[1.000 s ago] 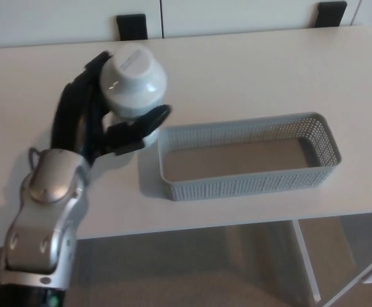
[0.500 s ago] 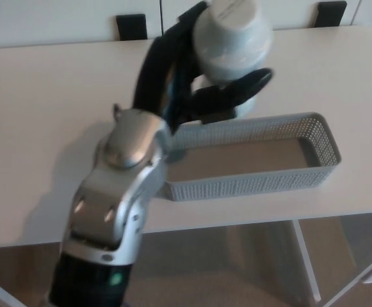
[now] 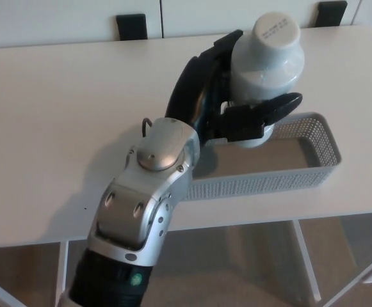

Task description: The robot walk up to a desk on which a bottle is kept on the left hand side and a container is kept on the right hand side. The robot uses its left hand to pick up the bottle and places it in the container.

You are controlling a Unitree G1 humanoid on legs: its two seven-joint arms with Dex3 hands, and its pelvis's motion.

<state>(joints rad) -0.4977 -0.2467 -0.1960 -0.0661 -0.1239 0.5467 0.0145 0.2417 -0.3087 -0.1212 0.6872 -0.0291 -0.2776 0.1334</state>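
One bottle (image 3: 267, 64), clamped in left hand (image 3: 227, 112) fingers, has moved rightward over the container (image 3: 314, 169); release pending.

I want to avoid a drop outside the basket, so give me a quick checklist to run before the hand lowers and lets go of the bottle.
1. Grip: left hand wraps the bottle, thumb across its front: ok.
2. Position: bottle sits over the grey basket, seen from above: ok.
3. Bottle upright, cap toward the camera: ok.
4. Basket interior free where visible; its left part is hidden by the arm: cannot tell.
5. Height of the bottle's base over the basket floor: cannot tell.
6. Basket fully on the table, near its front edge: ok.
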